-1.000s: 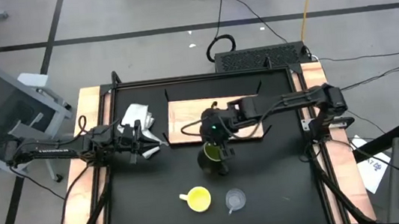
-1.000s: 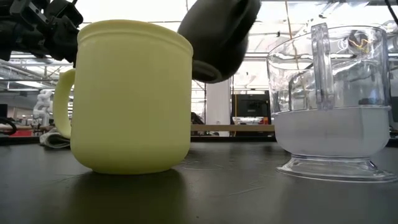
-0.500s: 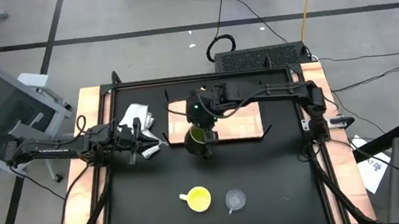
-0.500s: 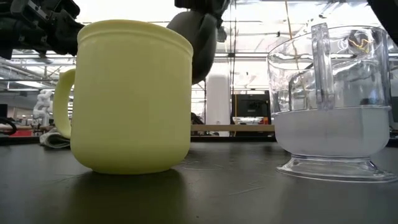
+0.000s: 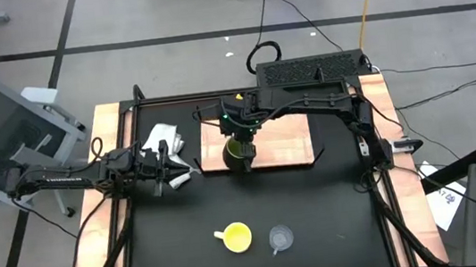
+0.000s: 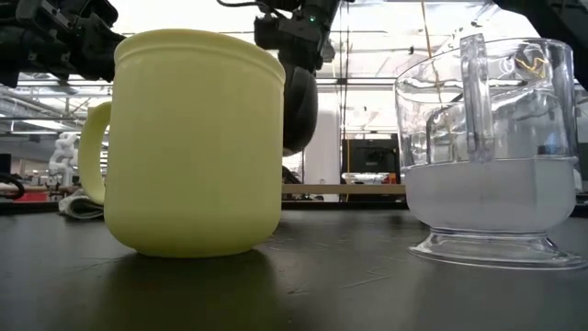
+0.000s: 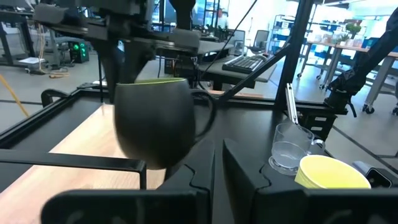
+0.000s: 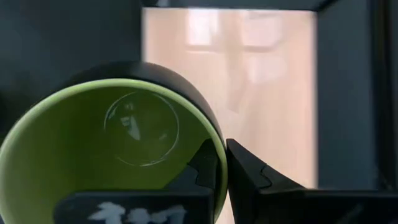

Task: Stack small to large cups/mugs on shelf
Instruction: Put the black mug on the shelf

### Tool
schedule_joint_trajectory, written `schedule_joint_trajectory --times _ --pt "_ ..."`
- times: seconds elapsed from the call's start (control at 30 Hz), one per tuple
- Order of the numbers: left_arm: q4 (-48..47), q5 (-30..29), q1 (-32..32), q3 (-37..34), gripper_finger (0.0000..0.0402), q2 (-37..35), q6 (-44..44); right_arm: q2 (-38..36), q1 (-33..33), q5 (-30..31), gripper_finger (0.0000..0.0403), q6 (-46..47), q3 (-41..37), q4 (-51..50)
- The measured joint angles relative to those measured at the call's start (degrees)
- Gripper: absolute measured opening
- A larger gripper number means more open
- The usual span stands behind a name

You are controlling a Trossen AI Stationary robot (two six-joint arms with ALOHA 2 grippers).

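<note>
On the black worktop [image 5: 320, 223] three vessels are showing: one dark green mug [image 5: 236, 151], one yellow mug [image 5: 234, 236] and one clear glass cup [image 5: 279, 237], the last two sitting side by side near the front edge. The right claw [image 5: 242, 142] is clamping the green mug's rim, holding it off the surface over the shelf's [image 5: 279, 142] left front part, with bare board lying open to its right. The left claw [image 5: 179, 169] is hovering beside the white cloth [image 5: 165, 139], very close; I cannot tell its finger state.

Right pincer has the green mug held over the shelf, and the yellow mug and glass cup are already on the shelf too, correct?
Not quite. The right pincer does hold the green mug over the shelf, but the yellow mug and the glass cup stand on the black tabletop near its front edge, off the shelf. The high view shows it.
</note>
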Motion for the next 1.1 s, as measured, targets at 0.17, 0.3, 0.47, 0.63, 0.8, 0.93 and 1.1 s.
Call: schedule_joint_trajectory --times 0.17,0.3,0.47,0.63,0.8,0.93,1.1 --pt "0.0 0.0 0.0 0.0 0.0033 0.0 0.0 0.0 -0.6 2.3 0.0006 0.0 0.0 0.3" --pt "0.0 0.0 0.0 0.0 0.0033 0.0 0.0 1.1 -0.6 3.5 0.0006 0.0 0.0 -0.3" --pt "0.0 0.0 0.0 0.0 0.0033 0.0 0.0 3.0 -0.6 3.5 0.0006 -0.4 0.0 -1.2" --pt "-0.1 0.0 0.0 0.0 0.0033 0.0 0.0 3.6 -0.6 3.6 0.0006 -0.6 0.0 -0.7" --pt "-0.3 0.0 0.0 0.0 0.0033 0.0 0.3 3.8 -0.6 4.6 0.0009 -0.6 0.0 -0.9" --pt "-0.3 0.0 0.0 0.0 0.0033 0.0 0.7 3.8 -0.5 9.5 0.0008 -0.4 0.0 -0.6" --pt "-0.4 0.0 0.0 0.0 0.0033 0.0 0.7 3.8 -0.6 9.5 0.0008 0.3 -0.1 -0.3"
